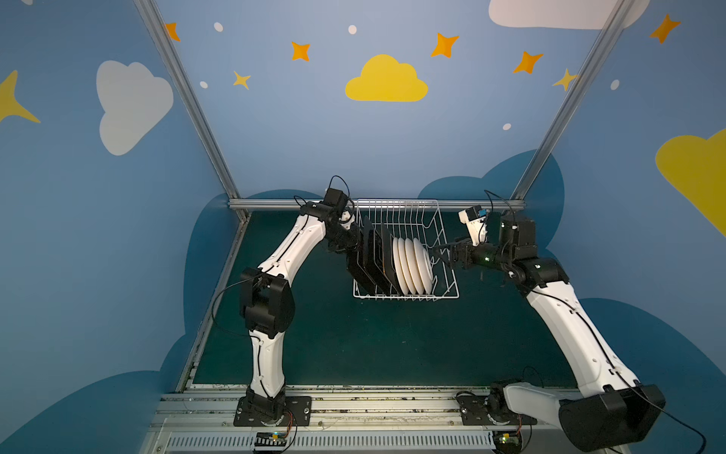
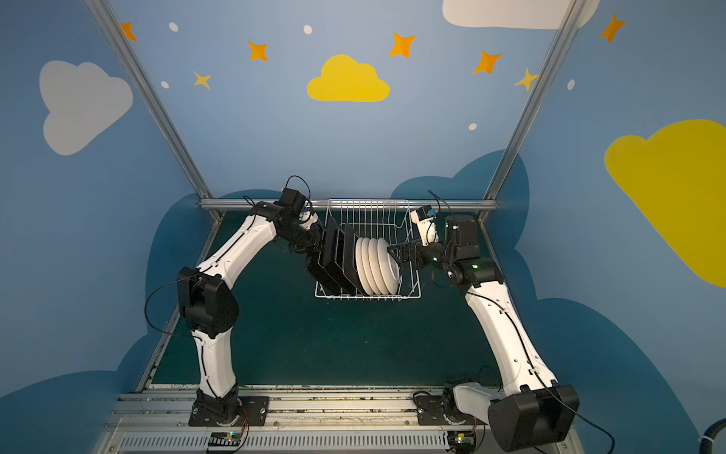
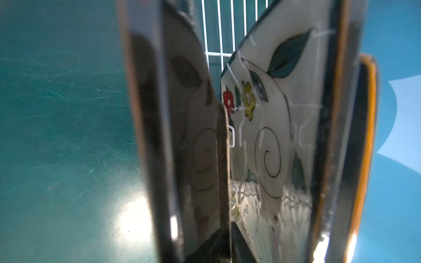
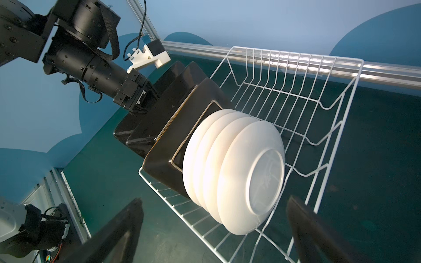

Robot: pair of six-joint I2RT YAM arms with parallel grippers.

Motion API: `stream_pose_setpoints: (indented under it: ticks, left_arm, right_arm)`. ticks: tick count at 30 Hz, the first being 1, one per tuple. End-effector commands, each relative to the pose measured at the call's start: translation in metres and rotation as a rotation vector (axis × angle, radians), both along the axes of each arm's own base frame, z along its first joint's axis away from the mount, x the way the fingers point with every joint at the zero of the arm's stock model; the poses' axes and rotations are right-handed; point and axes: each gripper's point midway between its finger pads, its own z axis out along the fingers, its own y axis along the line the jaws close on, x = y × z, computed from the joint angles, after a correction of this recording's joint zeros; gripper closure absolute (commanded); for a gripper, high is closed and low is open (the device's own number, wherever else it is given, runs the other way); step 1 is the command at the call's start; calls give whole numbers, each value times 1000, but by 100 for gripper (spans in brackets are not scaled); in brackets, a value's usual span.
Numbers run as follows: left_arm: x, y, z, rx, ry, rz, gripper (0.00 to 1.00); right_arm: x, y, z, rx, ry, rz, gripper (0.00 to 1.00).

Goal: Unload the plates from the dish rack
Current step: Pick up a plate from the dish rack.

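Counter (image 1: 353, 346): green, dish rack (image 1: 444, 236) at far edge.
Inside: square plates (image 1: 373, 255), round plates (image 1: 412, 263), upright.
Left tool (image 4: 147, 100): at outermost square plate; grip unclear.
Right tool (image 1: 439, 254): wide open, empty.

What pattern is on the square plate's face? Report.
Square plate: cream with black swirls, dark leaves, red and yellow flowers. Best in left wrist view.

A robot lab booth: cloud-painted blue walls (image 1: 298, 129), aluminium frame rails (image 1: 187, 98), green tabletop (image 1: 373, 342).
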Motion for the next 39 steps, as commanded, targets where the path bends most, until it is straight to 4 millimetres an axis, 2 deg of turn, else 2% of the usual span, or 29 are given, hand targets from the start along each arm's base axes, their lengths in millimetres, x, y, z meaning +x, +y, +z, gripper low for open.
stream_pose_setpoints:
  ticks: [1,18,27,31,39]
  left_arm:
    - [-9,7,-20,48,69,18,72]
    - [-11,7,-22,44,85,46,81]
    - [-9,7,-17,42,69,45,90]
    - [-10,7,-17,44,75,46,97]
    - [-9,5,-5,26,54,45,97]
  right_arm:
    - [-4,0,-1,-11,-1,2,2]
    - [-5,-2,3,-14,-13,-7,2]
    - [-6,-3,4,-19,-17,-13,2]
    - [-6,-3,4,-18,-18,-13,2]
    - [-5,-2,6,-10,-27,-13,2]
